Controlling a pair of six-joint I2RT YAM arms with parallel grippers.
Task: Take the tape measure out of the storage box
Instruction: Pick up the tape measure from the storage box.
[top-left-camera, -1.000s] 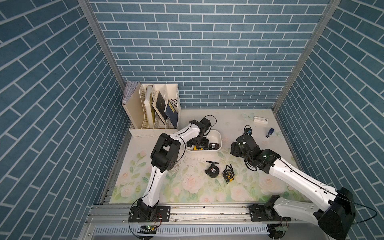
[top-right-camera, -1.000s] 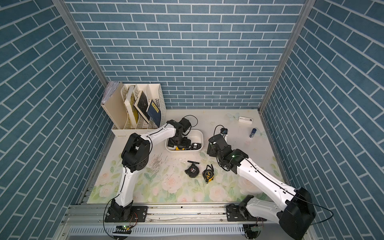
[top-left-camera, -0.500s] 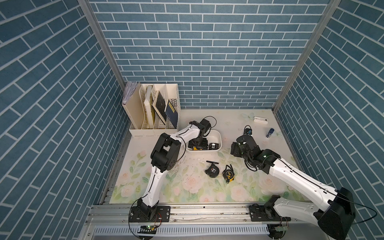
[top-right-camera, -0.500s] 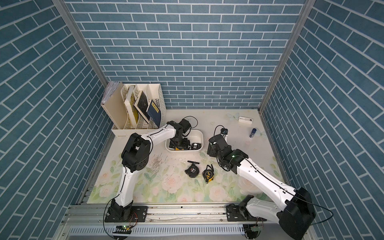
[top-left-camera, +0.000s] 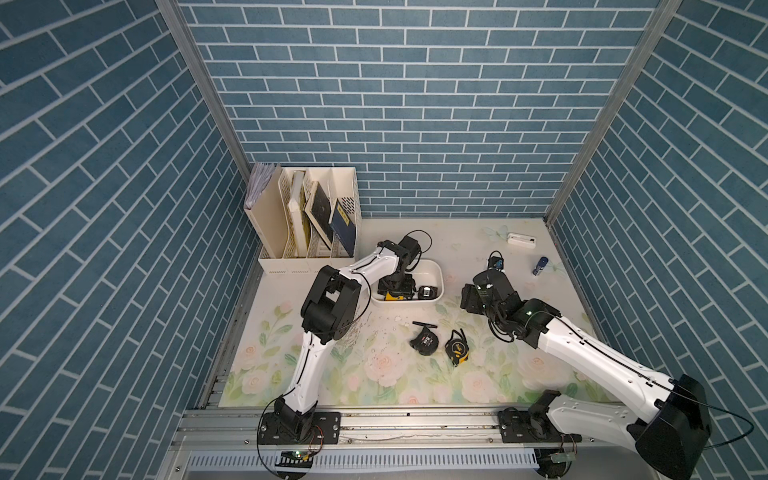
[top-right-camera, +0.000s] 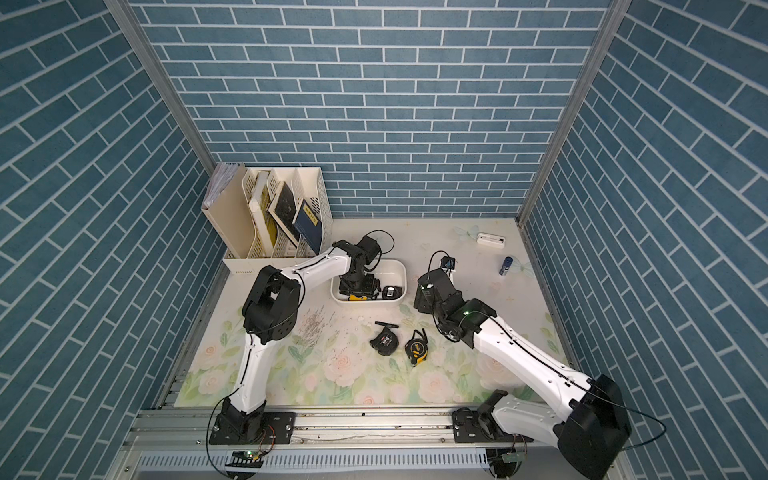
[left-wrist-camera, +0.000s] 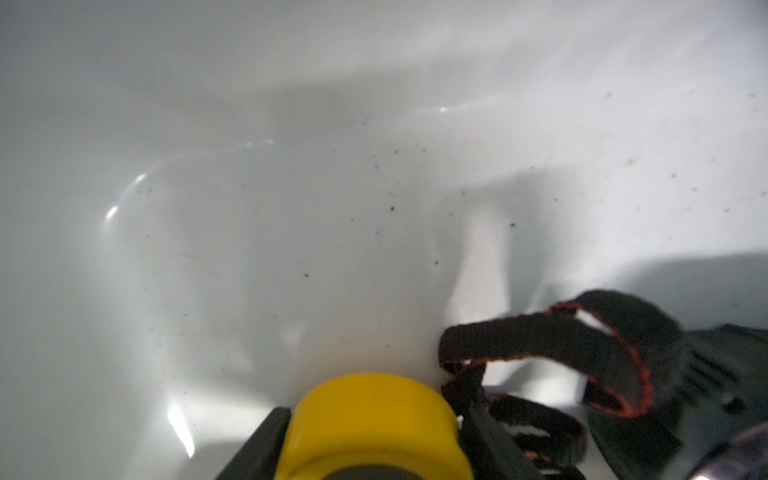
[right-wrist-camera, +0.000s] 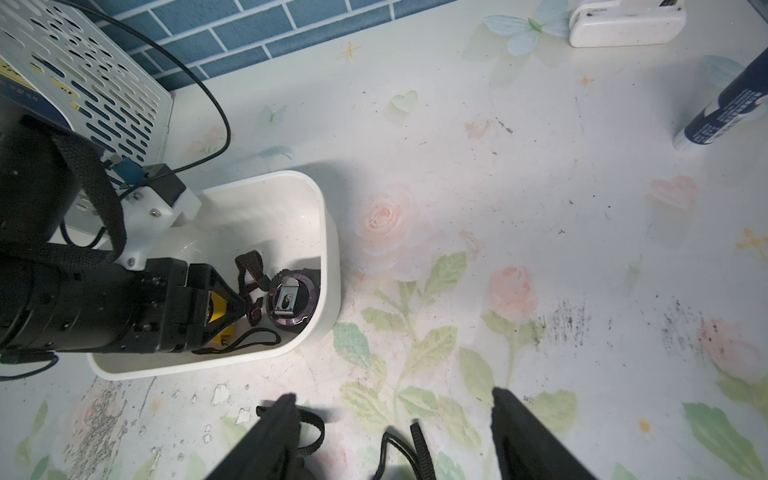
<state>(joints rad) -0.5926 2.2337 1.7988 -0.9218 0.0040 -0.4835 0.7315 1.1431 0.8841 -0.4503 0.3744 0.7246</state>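
Four of one kind: yellow tape measure (left-wrist-camera: 370, 424) and dark tape measure (right-wrist-camera: 293, 301) (both inside the storage box (top-left-camera: 438, 270)), black tape measure (top-left-camera: 424, 341) and yellow-black tape measure (top-left-camera: 457, 348) (both on the table (top-left-camera: 478, 249)). One storage box. One file organizer (top-left-camera: 266, 224). One white case (top-left-camera: 520, 240). One blue tube (top-left-camera: 540, 266).

The storage box (top-left-camera: 428, 272) (top-right-camera: 392, 272) is a shallow white tub with rounded corners. It sits flat at about 12 o'clock from the middle of the table (top-left-camera: 374, 374), with its long sides running from 9 to 3 o'clock. At the box's 8 o'clock corner is a yellow tape measure (top-left-camera: 392, 296) (left-wrist-camera: 370, 424), clamped in the left gripper (top-left-camera: 395, 293). At 4 o'clock lies a round black tape measure (top-left-camera: 427, 292) (right-wrist-camera: 293, 301), flat with its metal clip facing up. A black strap with red edging (left-wrist-camera: 582, 345) curls between the two.
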